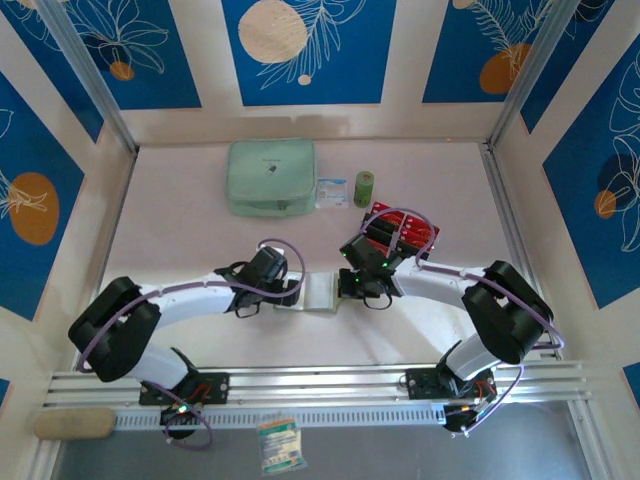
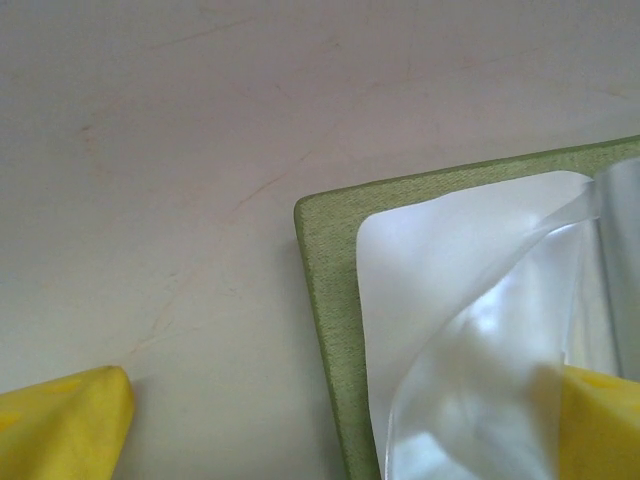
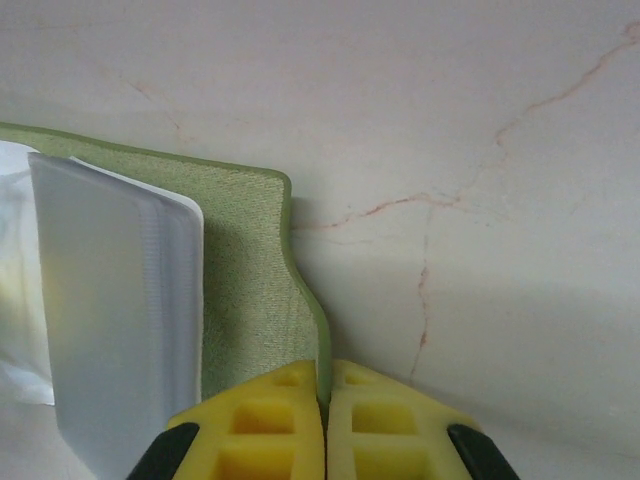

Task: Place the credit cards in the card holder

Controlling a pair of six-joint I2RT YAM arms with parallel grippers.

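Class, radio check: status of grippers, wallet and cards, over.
Left gripper: jaws open astride wallet corner. Right gripper: jaws shut on wallet edge. Cards beyond right gripper. Clear sleeve bulges up.

- A pale mint-green zip pouch lies flat at the far side of the table, close to the back wall.
- A small blue-and-white packet lies just right of the pouch.
- A small green cylinder stands upright just right of that packet.
- The table top is pale, with thin reddish veins.
- The wall panels are blue, with white leaf outlines and cream and orange discs.
- An aluminium rail runs along the table's near edge.
- Below the rail lie a beige oblong pad at the left and a small printed packet near the middle.
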